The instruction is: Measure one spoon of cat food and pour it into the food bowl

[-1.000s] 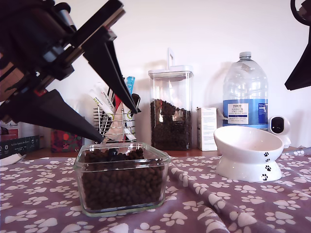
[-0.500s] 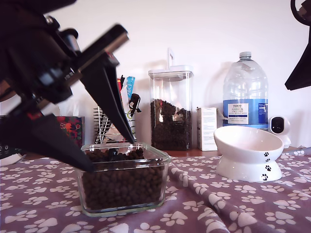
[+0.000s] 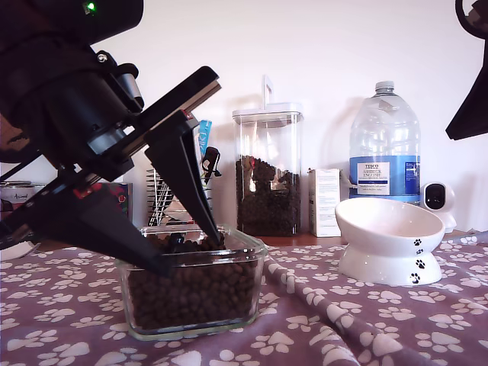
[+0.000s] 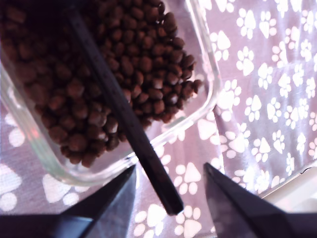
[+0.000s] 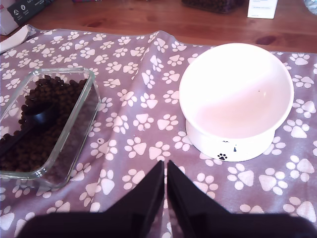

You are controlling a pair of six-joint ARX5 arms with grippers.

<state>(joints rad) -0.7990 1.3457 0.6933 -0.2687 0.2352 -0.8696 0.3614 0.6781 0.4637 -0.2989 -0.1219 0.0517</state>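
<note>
A wooden table carried everything, most of it covered by a purple cloth printed with white paw prints and rumpled into a fold near the middle. On the cloth stood a square clear glass dish heaped with the cat food, and, toward the exterior view's right, the food bowl. Behind, on the bare wood, stood a tall clear canister, a small white box and a large water bottle.
</note>
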